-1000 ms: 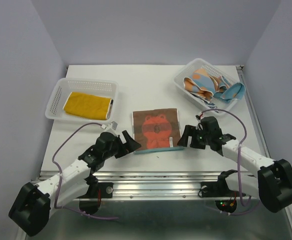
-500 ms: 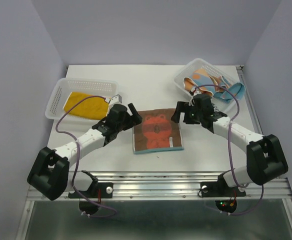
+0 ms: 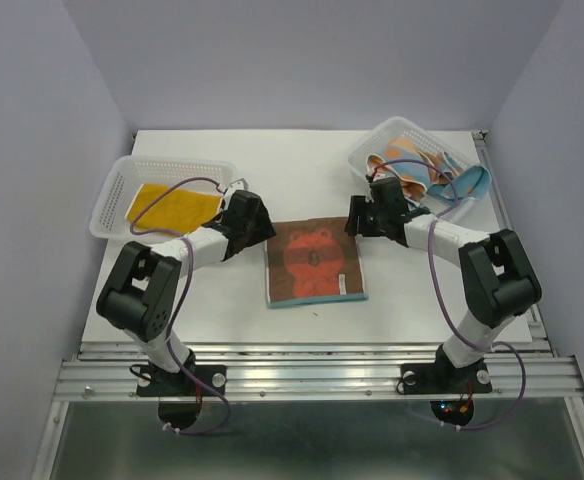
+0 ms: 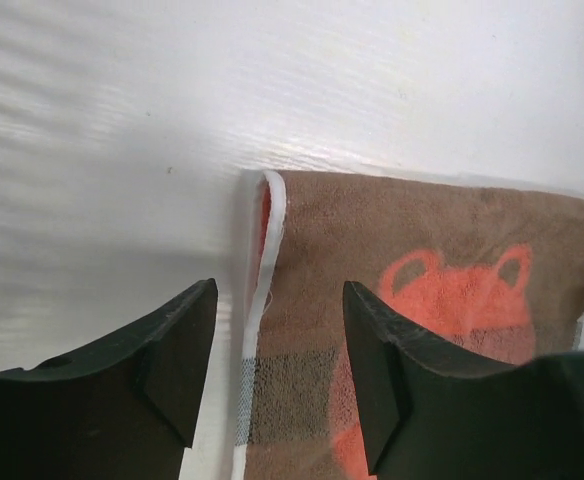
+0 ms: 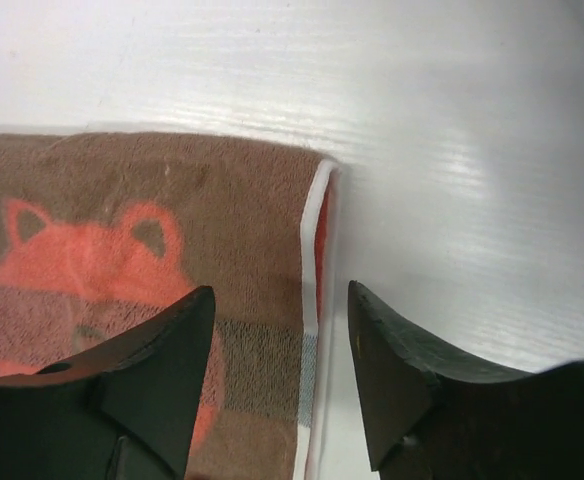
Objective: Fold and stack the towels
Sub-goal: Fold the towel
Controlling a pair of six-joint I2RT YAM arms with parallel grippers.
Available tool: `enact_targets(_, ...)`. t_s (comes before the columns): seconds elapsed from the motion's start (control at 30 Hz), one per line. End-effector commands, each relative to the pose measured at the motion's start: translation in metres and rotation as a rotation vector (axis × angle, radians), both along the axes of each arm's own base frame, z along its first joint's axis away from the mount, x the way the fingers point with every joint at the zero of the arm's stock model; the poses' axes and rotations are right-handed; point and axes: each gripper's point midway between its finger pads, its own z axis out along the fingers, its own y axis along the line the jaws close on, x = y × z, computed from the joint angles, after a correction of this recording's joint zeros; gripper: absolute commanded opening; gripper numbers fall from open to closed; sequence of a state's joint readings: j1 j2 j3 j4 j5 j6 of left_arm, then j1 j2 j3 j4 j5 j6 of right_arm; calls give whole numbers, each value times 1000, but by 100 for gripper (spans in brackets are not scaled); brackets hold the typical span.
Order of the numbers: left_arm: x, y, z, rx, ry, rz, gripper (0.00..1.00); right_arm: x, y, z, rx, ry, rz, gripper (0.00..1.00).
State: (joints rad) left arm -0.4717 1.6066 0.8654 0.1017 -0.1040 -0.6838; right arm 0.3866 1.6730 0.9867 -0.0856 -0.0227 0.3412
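The left gripper point(image 4: 279, 300) has its fingers spread, and the brown towel point(image 3: 314, 258) lies flat on the table with its far-left corner just ahead of and beneath the gap. The white hem runs closer to that gripper's left finger than to its right. The right gripper point(image 5: 282, 300) is spread as well, with the far-right hem passing closer to its right finger than to its left. Neither one holds any cloth

The main risk is a poor pinch. An orange layer shows under the hem on both sides, so the fingers could close on the top layer alone and leave the rest behind. On the left, the off-centre hem could slip out past the finger, and only table would be caught. If one corner lifts before the other, the fold would probably skew and its edges would not meet. How high the fingers sit above the cloth cannot be told

A second ago both grippers were at the towel's near corners. They have since travelled along its sides to the far corners, while the towel itself has not shifted
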Motion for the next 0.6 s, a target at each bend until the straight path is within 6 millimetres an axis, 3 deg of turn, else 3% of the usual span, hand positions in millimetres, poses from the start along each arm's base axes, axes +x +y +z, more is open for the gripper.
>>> enact_targets(0.0, 27, -7, 13, -20, -49, -16, 60, 48, 6, 28, 1, -154, -40, 56)
enact_targets(0.13, 37, -5, 9, -20, -49, -3, 57, 60, 5, 16, -20, -150, -71, 50)
enact_targets(0.17, 40, -5, 10, -22, -51, 0, 57, 62, 4, 5, -30, -130, -79, 50)
enact_targets(0.3, 43, -6, -6, -12, -15, -7, 51, 69, 6, -5, -37, -110, -95, 42)
enact_targets(0.57, 51, -6, -16, 5, 4, -11, 35, 68, 5, -15, -38, -99, -98, 40)
